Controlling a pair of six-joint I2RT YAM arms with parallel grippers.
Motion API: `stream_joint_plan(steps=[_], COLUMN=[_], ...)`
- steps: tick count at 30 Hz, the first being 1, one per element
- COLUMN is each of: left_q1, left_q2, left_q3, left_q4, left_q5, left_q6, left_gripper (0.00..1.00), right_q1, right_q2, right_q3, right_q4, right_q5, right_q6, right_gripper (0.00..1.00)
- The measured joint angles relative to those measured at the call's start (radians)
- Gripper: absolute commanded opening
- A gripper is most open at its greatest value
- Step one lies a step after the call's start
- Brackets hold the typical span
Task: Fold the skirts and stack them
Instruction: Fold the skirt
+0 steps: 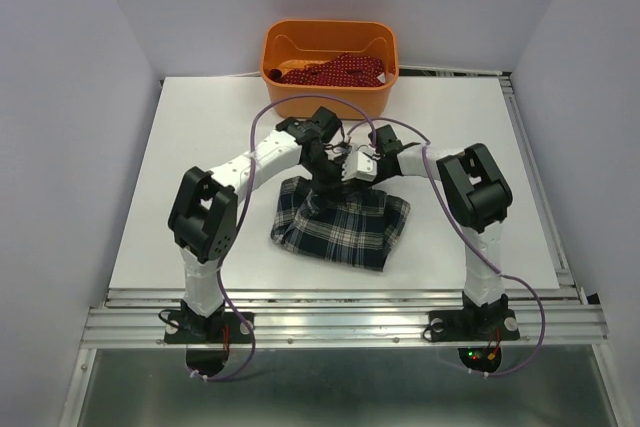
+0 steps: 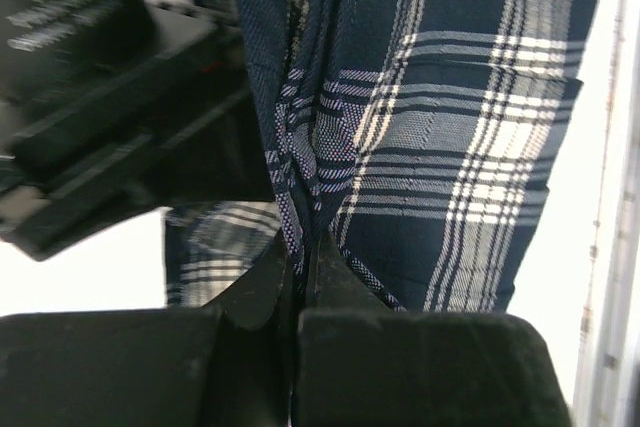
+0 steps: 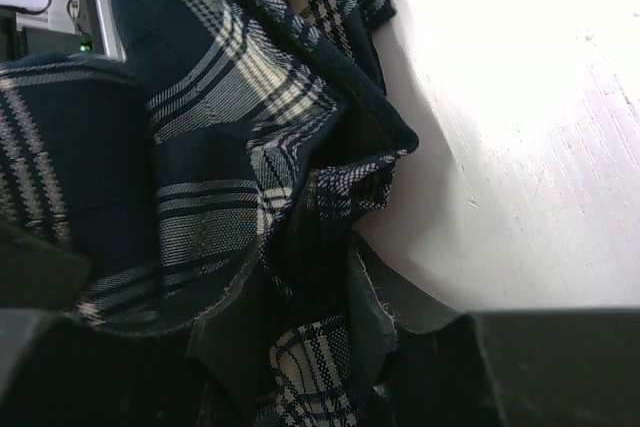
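Tartan skirt [image 1: 340, 227] sits on the bench [image 1: 200, 147] in front of the orange tub [image 1: 330, 97], left tool [image 2: 305, 257] and right tool [image 1: 348, 179] both pinching its tub-side edge, so I'd keep them level while folding.

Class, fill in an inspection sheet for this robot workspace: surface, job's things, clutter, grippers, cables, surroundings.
Surface: white table, flat.
Job's things: tartan skirt bunched at mid-table, held at its far edge; red skirt lying in the orange tub at the table's far edge.
Clutter: nothing seen.
Grippers: left gripper shut on the tartan skirt; right gripper appears shut on it too.
Cables: purple cables looping off both arms.
Surroundings: pale walls on three sides; metal rail along the near edge.
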Motion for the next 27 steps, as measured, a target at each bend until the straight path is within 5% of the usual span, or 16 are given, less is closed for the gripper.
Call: stream_joint_plan(steps=[13,18,22,27], left_q1=[0.002,0.004,0.007,0.005], left_q2=[-0.005,-0.024,-0.045,-0.033], left_q3=[-0.184,-0.261,-0.318,-0.339], left_q4=[0.290,0.385,0.460,0.525], left_q5=[-0.039,-0.042,-0.053,-0.079], left_q6=[-0.018,-0.047,-0.064,-0.075], left_gripper=[0.06,0.10,0.11,0.29], right_q1=[0.000,-0.007,-0.013,-0.005], right_q2=[0.006,0.010,0.005,-0.002], right_q3=[0.008,0.031,0.083,0.127], right_q4=[-0.005,-0.020,-0.022,-0.039], right_q5=[0.001,0.021,0.100,0.229], right_q6=[-0.007,-0.019,-0.015,0.004], right_gripper=[0.39,0.57,0.60,0.59])
